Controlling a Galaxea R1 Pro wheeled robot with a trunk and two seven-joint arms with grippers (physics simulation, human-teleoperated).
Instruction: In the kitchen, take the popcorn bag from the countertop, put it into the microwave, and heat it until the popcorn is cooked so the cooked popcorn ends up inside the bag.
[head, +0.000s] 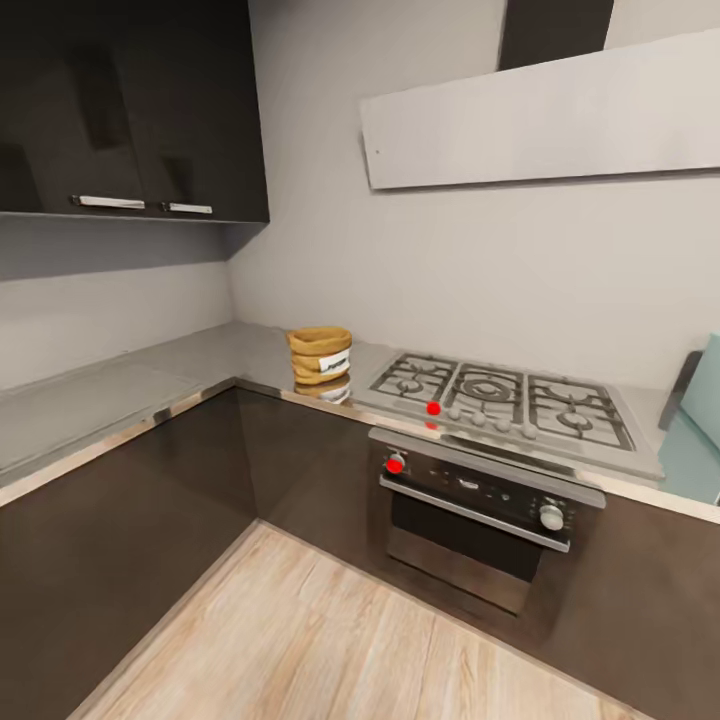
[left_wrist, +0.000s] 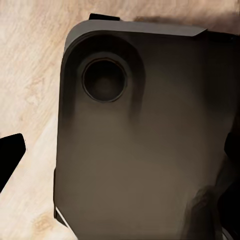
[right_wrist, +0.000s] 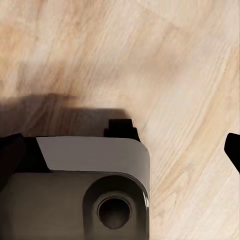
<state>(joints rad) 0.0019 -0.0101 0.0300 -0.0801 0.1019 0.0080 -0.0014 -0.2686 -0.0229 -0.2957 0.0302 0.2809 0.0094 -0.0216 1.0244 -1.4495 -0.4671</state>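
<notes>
One popcorn bag (head: 320, 357) stands on the countertop (head: 120, 395) beside the hob (head: 500, 392) in the head view. Left wrist: dark robot base (left_wrist: 140, 150) over wood floor (left_wrist: 30, 65). Right wrist: likewise (finger tips at the edges, so gripper states I cannot tell). Driving in carelessly could knock the bag over.
</notes>
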